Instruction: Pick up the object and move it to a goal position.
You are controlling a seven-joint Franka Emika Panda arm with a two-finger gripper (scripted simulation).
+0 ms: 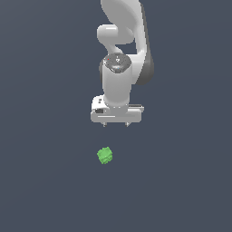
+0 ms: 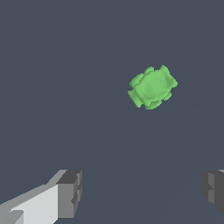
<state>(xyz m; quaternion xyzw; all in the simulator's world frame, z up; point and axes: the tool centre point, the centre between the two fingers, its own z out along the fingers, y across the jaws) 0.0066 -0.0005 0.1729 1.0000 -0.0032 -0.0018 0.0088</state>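
Note:
The object (image 1: 105,155) is a small bright green lumpy piece lying on the dark grey floor, below the gripper in the exterior view and slightly toward that view's left. My white gripper (image 1: 115,125) hangs above it, apart from it, pointing down. In the wrist view the object (image 2: 152,87) lies beyond the fingertips (image 2: 70,192), outside the wide gap between them, and my gripper (image 2: 142,190) stands open with nothing held.
The white arm (image 1: 122,41) rises behind the gripper in the exterior view. A plain dark grey floor (image 1: 45,181) lies all around the object.

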